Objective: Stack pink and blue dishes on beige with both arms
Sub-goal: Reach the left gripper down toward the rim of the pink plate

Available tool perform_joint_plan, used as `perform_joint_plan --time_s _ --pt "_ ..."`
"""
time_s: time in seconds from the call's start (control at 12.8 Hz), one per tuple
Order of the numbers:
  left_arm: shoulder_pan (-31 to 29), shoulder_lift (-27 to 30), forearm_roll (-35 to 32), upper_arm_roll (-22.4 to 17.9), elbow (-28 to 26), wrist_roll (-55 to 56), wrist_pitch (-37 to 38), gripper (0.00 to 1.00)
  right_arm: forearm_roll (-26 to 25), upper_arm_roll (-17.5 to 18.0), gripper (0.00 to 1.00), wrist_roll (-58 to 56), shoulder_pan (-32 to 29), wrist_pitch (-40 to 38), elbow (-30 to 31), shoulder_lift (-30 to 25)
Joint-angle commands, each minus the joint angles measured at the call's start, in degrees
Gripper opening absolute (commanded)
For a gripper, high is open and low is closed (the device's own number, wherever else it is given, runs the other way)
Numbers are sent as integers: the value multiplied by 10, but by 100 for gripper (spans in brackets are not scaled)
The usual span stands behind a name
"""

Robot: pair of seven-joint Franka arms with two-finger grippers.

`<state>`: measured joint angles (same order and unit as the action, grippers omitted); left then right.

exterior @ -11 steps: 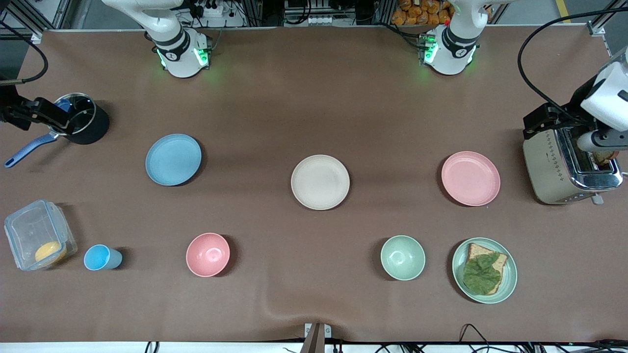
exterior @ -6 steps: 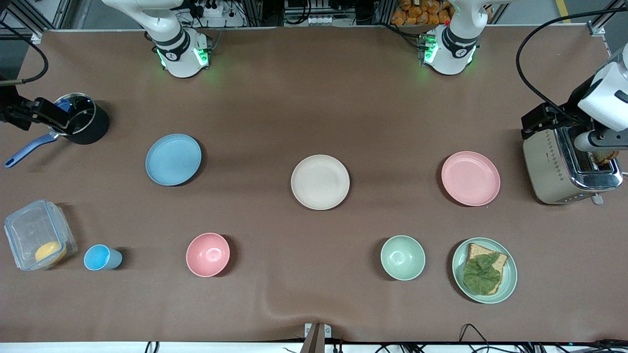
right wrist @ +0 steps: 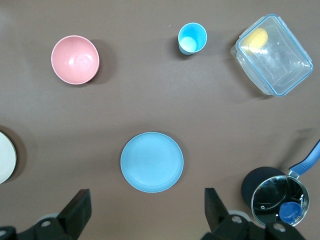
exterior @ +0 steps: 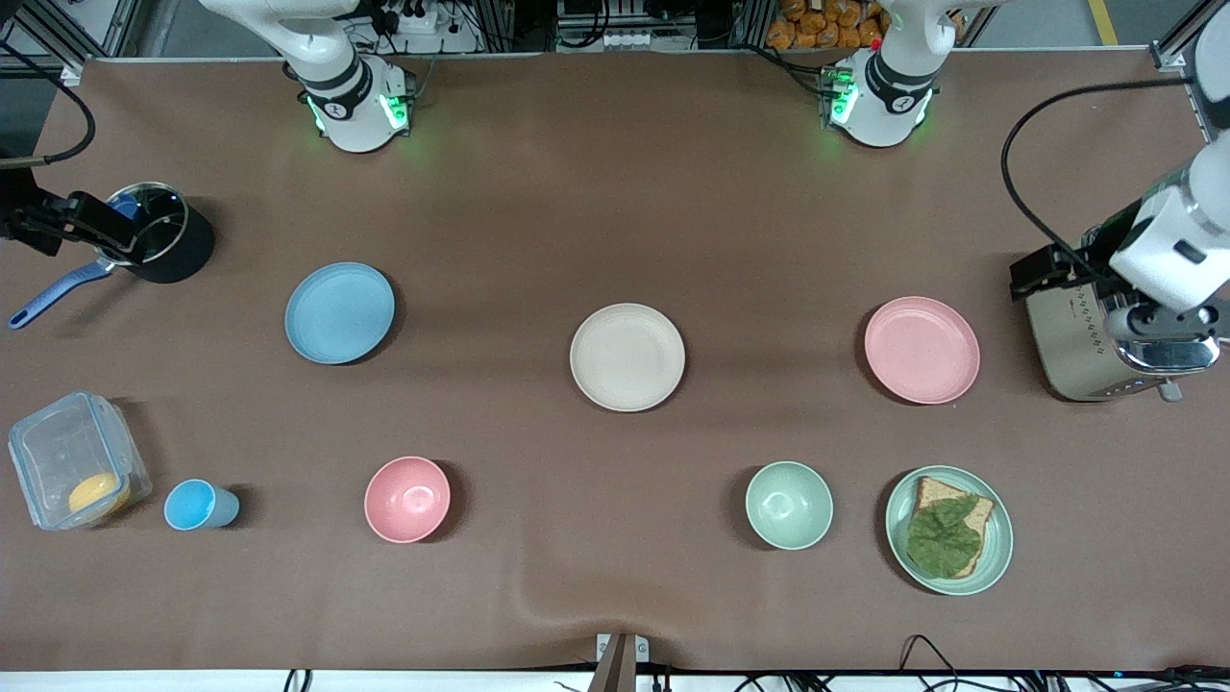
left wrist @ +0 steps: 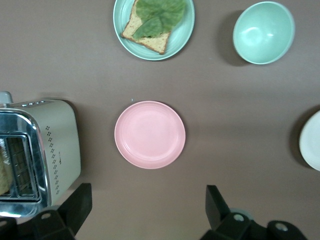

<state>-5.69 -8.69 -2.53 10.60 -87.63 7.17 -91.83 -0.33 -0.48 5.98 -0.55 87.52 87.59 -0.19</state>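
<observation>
The pale pink plate (exterior: 922, 349) (left wrist: 150, 134) lies toward the left arm's end of the table, beside the toaster. Toward the right arm's end lies the light blue plate (exterior: 339, 312) (right wrist: 152, 161). Between them, mid-table, is the beige plate (exterior: 627, 357) (left wrist: 312, 142), bare. My left gripper (left wrist: 148, 212) hangs high and open; its hand (exterior: 1158, 255) is over the toaster. My right gripper (right wrist: 147, 212) is also high and open, its hand (exterior: 58, 223) over the black pot. Neither holds anything.
A steel toaster (exterior: 1081, 336) stands at the left arm's end. Nearer the front camera are a green plate (exterior: 999, 543) with toast and lettuce, a green bowl (exterior: 789, 505), a pink bowl (exterior: 406, 499), a blue cup (exterior: 197, 506) and a clear box (exterior: 58, 442). A black pot (exterior: 178, 245) stands at the right arm's end.
The left arm's hand has shifted over the toaster, now covering its slots, with the cable swinging along. The right arm and all dishes have stayed still.
</observation>
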Motion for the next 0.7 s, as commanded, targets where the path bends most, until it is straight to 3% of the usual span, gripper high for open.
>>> perform_joint_plan --time_s 0.0,0.63 --pt "-41 18 0 5 -95 -1 -79 100 -8 2 100 8 1 4 9 -11" --pt "-83 -7 -35 3 -314 -4 -322 100 -8 2 100 9 3 2 9 -11"
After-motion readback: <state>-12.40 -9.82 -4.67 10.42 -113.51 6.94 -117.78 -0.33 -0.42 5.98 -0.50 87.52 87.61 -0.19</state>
